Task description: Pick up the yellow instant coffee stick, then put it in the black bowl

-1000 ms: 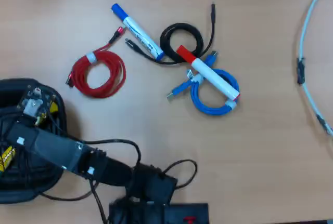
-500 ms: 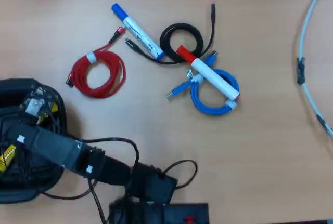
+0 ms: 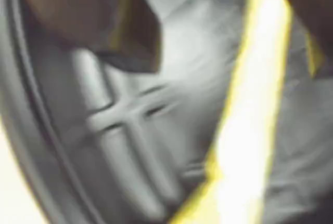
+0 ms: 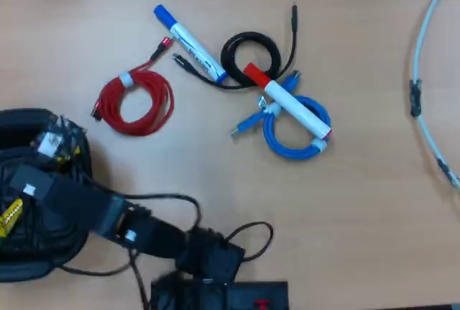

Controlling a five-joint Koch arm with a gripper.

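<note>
In the wrist view I am low inside the black bowl (image 3: 125,125), whose ribbed cross-pattern bottom fills the blurred frame. The yellow instant coffee stick (image 3: 255,109) runs from the top right down to the bottom edge, close along the right jaw. My gripper (image 3: 231,68) has its jaws apart, and bowl floor shows between the left jaw and the stick. In the overhead view my arm (image 4: 79,206) reaches over the bowl (image 4: 21,119) at the left edge. A bit of the yellow stick (image 4: 10,216) shows there.
On the wooden table lie a red cable coil (image 4: 135,103), a blue-capped white marker (image 4: 190,44), a black cable coil (image 4: 250,57), a red-capped marker (image 4: 287,101) across a blue cable coil (image 4: 295,134), and a pale cable (image 4: 424,87) at the right.
</note>
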